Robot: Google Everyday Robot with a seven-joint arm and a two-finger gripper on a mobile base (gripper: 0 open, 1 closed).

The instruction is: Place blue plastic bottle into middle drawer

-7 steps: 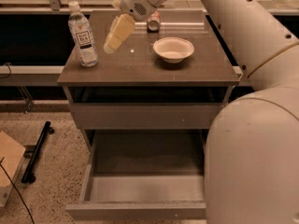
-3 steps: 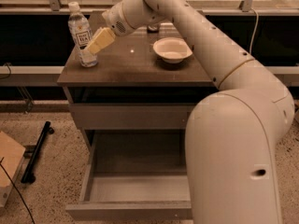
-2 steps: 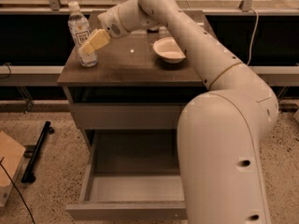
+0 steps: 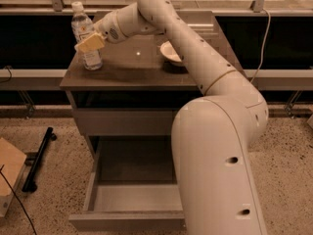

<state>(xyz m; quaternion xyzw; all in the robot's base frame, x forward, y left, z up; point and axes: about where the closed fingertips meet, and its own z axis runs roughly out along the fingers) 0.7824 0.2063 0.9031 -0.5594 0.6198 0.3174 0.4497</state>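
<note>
The blue plastic bottle (image 4: 82, 27) stands upright at the back left corner of the brown tabletop (image 4: 132, 67). It is clear, with a white cap and a pale label. My gripper (image 4: 89, 43) is at the bottle's middle, its yellowish tip overlapping the label from the right. The middle drawer (image 4: 128, 199) is pulled out below the tabletop, grey and with nothing in it. My white arm (image 4: 220, 146) hides its right part.
A white bowl (image 4: 168, 53) sits on the tabletop right of the bottle, partly behind my arm. The top drawer front (image 4: 122, 121) is closed. A black bar (image 4: 39, 158) and a cardboard box (image 4: 9, 173) lie on the floor at left.
My gripper has moved left across the tabletop from near the bowl to the bottle and now overlaps its label. The bottle and the drawer have not moved.
</note>
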